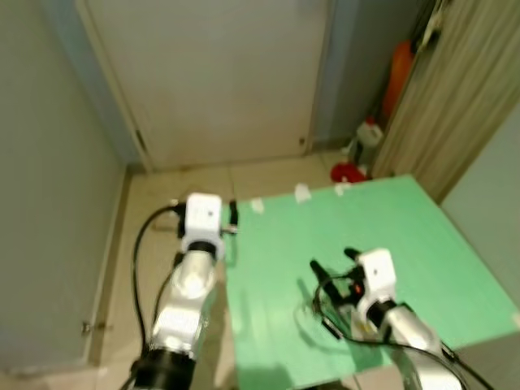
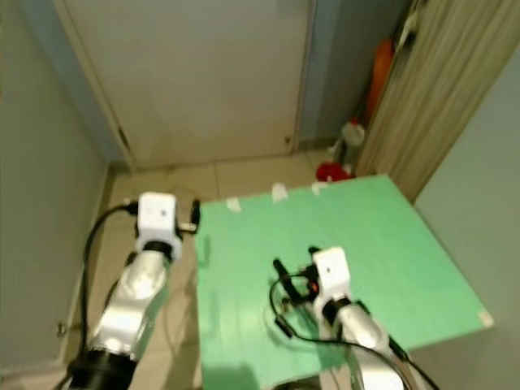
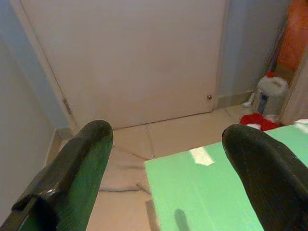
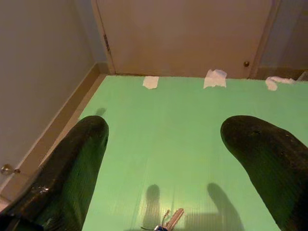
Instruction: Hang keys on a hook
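A small bunch of keys (image 4: 168,221) lies flat on the green surface (image 1: 422,236), under my right gripper (image 1: 331,260). That gripper hovers well above the near middle of the surface. Its two black fingers (image 4: 72,168) are spread wide with nothing between them. My left gripper (image 3: 163,159) is raised at the green surface's left edge, over the floor, and points at the white door (image 1: 219,73). It is open and empty.
Bits of white tape (image 1: 302,192) mark the green surface's far edge. A white bottle (image 1: 370,134), a red item (image 1: 348,172) and an orange object (image 1: 400,69) sit in the far right corner beside a beige curtain (image 1: 463,89). A grey wall (image 1: 49,203) runs along the left.
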### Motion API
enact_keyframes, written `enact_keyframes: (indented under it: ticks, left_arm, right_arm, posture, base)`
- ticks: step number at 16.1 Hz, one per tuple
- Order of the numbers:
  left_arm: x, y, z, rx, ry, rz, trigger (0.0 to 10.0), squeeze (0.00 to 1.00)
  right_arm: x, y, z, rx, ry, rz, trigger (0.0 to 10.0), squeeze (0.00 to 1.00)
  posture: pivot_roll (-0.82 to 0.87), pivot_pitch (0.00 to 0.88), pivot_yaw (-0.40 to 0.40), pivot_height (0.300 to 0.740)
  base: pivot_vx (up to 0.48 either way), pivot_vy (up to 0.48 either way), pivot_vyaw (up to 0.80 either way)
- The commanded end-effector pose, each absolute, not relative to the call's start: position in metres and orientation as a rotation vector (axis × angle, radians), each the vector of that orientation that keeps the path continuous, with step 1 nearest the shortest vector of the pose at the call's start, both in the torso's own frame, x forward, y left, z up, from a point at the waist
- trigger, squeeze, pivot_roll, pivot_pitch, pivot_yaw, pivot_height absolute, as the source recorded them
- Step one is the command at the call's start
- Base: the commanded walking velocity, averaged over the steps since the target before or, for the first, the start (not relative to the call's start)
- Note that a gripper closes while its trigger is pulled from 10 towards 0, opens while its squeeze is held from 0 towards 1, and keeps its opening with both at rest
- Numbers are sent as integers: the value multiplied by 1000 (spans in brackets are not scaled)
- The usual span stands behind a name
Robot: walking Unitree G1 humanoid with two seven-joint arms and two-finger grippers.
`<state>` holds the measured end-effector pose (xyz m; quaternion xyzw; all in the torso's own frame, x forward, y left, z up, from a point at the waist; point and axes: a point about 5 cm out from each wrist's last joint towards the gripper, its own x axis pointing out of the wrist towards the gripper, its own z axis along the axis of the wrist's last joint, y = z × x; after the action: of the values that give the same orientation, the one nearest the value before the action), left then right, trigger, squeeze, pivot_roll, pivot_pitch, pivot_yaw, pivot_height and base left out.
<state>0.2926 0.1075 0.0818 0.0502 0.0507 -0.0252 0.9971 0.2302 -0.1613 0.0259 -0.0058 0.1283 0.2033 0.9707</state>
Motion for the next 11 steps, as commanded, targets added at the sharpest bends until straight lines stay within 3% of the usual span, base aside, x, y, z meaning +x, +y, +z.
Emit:
enact_keyframes:
  ticks: [1, 11]
  left_arm:
    - [293, 109, 83, 111, 97, -52, 10000, 0]
    - [290, 108, 85, 104, 85, -74, 10000, 0]
  right_arm:
    - [230, -158, 27, -8, 259, 417, 10000, 0]
    - [226, -158, 25, -6, 280, 424, 10000, 0]
  posture:
    - [-211, 29, 42, 740]
    - [-211, 33, 44, 740]
  base:
    - [0, 0, 0]
    - [305, 224, 0]
